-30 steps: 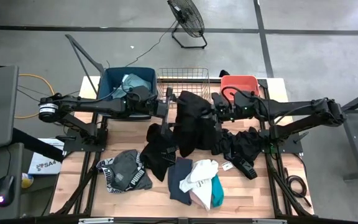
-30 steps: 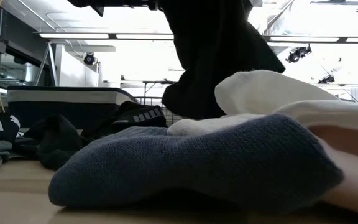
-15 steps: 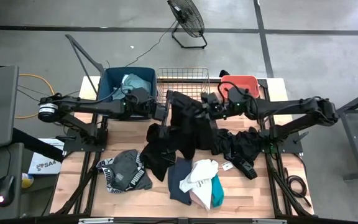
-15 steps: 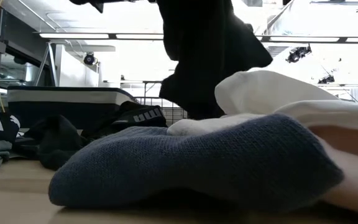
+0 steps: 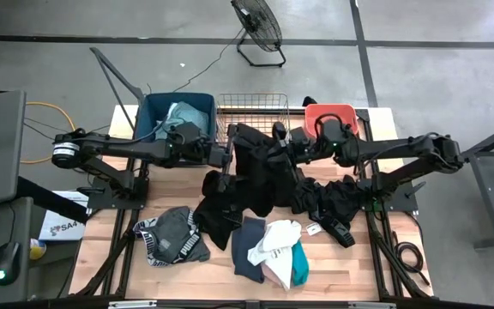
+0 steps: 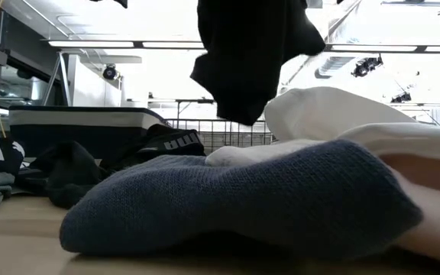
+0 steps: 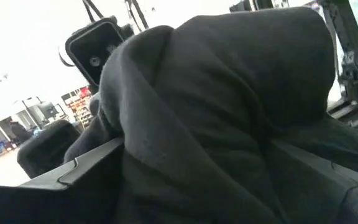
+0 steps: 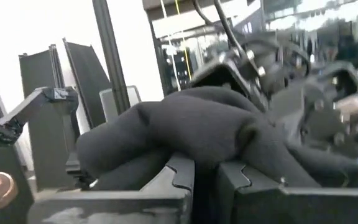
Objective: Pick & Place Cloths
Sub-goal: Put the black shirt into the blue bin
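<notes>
Both arms reach toward each other over the bench's far middle, with one black garment (image 5: 260, 167) between them. The left gripper (image 5: 227, 154) is open at its left edge; the right gripper (image 5: 279, 148) is clamped on its top, fabric bunched over the fingers (image 8: 179, 177). The garment hangs clear of the bench, in front of the wire basket (image 5: 252, 106). More cloths (image 5: 268, 249) lie heaped toward the near edge.

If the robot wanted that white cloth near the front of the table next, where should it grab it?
Probably at the raised fold atop the white cloth, coming straight down from above. It lies bunched over the slate cloth and beside the teal one, so its highest ridge gives the jaws fabric to pinch without catching the neighbours.
</notes>
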Tool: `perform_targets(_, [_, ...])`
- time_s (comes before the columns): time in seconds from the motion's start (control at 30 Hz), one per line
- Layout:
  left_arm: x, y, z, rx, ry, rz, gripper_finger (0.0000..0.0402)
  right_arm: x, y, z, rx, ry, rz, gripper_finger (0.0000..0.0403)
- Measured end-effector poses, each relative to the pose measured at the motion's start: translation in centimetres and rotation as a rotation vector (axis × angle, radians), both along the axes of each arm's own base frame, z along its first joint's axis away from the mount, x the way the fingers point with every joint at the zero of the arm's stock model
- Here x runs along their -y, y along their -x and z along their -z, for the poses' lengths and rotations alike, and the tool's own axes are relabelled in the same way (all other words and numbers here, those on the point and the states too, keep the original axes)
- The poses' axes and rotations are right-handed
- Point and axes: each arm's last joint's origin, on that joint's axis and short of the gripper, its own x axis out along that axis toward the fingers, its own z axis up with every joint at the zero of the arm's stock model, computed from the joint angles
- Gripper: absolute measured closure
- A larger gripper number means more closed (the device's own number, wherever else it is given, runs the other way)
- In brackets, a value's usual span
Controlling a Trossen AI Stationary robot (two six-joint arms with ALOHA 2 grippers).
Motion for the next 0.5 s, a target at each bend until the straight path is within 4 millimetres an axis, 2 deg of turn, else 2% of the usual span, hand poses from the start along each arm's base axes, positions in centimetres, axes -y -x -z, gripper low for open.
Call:
perform_targets(0.13, [0.0,-0.2,0.1,0.01,0.033,0.013,0.005,-0.1,-0.9,-0.5,0.046,0.034,-0.059,0.039])
perform_targets(0.4, [0.0,-0.6,0.5,-0.012,0.127,0.045,0.005,-0.2,-3.9,-1.8,0.077,0.076,-0.129,0.039])
perform_targets(0.5, [0.0,-0.6,0.4,-0.016,0.169,0.046,0.005,-0.2,-4.4,-2.9,0.115,0.088,-0.139,0.039])
